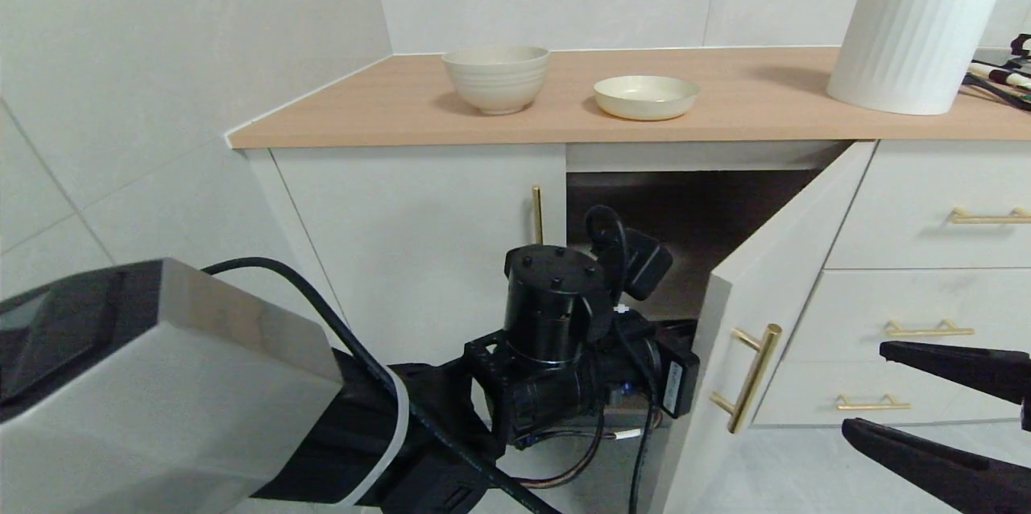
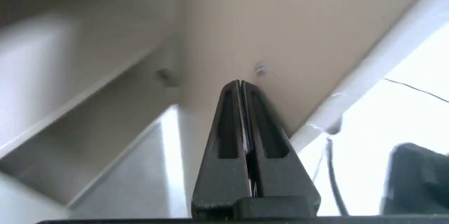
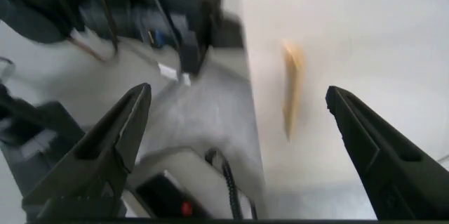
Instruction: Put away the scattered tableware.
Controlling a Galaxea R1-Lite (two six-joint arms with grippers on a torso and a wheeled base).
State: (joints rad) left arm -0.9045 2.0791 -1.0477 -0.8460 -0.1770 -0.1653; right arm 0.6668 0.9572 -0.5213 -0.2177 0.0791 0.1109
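Evidently at the opening stage of the tidy-up: the white cupboard door (image 1: 777,272) with its brass bar handle (image 1: 753,375) stands partly open beneath the light wooden countertop (image 1: 378,107), showing a dark, bare-looking compartment. Both pieces of tableware sit untouched on top. The cream ribbed ceramic bowl (image 1: 495,77) stands toward the counter's back left corner, and the shallow cream dish (image 1: 646,97) sits near it on the side toward the middle, closer to the front edge; the two are not touching. A tall white fluted cylinder (image 1: 918,22) stands at the right end.

The left gripper (image 2: 240,87) is low at the mouth of the cupboard, its fingers pressed together on nothing. The right gripper (image 1: 950,405) hangs low beside the door with its jaws spread wide and empty, the handle lying ahead between them in the right wrist view.

Nothing has yet been stowed. The next move would seem to call for the door to be swung wider, while the bowl and the dish stay on the counter.
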